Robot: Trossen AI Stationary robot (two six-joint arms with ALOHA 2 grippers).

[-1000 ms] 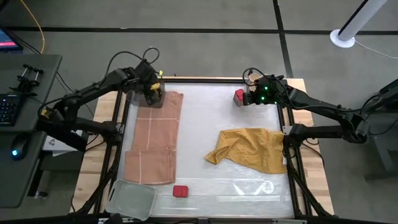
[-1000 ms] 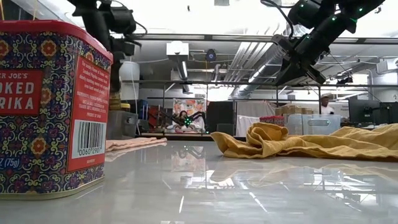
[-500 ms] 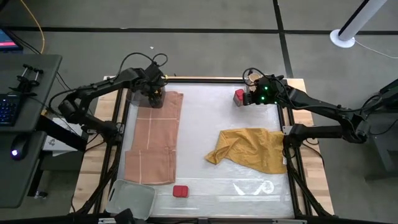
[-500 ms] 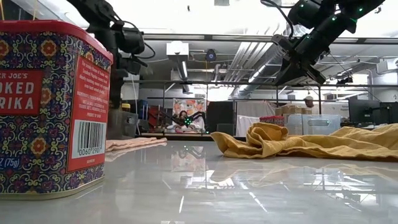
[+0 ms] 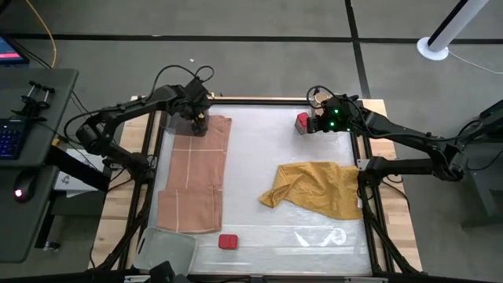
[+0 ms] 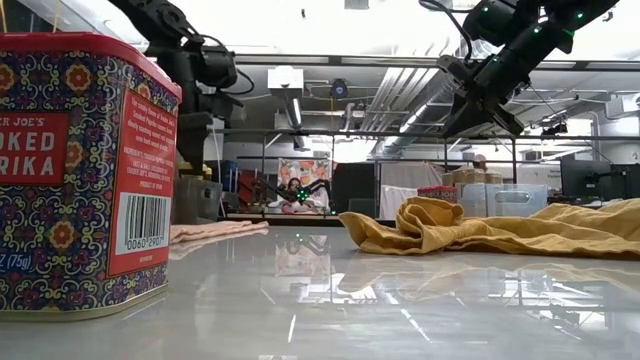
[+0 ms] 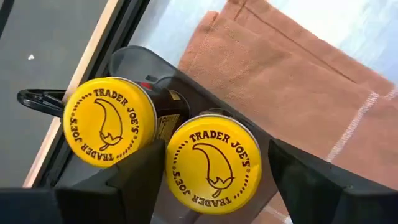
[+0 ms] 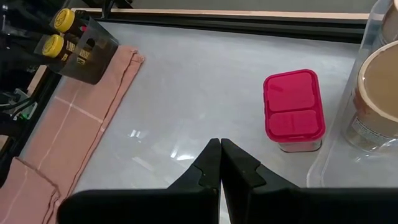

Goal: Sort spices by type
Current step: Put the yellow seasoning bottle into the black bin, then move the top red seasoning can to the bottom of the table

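The desk (image 5: 259,141) has a glossy white top framed in black rails with pale wood edges, and stands on a grey floor (image 5: 259,47) crossed by dark seams. At one side sits a grey side table (image 5: 31,157) with a keyboard (image 5: 9,135) and mouse (image 5: 22,189). Beyond, the room is a workshop — exposed ceiling ducts (image 6: 400,100), bright overhead light, a monitor (image 6: 585,178) — with a person (image 6: 524,165) far back.

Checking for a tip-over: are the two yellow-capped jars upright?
Upright. The left wrist view looks straight down on both yellow caps, side by side in a dark container.
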